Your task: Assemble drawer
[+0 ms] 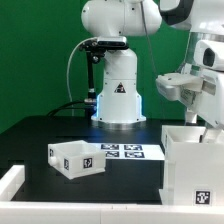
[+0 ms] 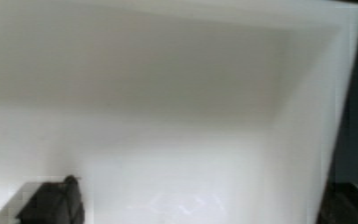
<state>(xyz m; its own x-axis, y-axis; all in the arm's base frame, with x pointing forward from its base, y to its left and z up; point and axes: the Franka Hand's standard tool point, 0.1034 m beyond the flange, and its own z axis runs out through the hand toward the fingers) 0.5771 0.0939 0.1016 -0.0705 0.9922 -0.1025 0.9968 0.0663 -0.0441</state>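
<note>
The drawer (image 1: 75, 158), a small shallow open-top white box with tags on its sides, sits on the black table at the exterior view's left. My gripper (image 1: 194, 120) hangs far from it, just over the top rim of the large tall white box (image 1: 195, 168) at the exterior view's right. In the wrist view the large box's white surface (image 2: 176, 110) fills the picture. Two dark fingers show at the bottom corners, and the gripper (image 2: 202, 208) stands open and empty with its jaws wide apart. The drawer is out of the wrist view.
The marker board (image 1: 122, 152) lies flat between the drawer and the large box. The robot base (image 1: 117, 95) stands behind it. A white rail (image 1: 10, 182) borders the table's front at the exterior view's left.
</note>
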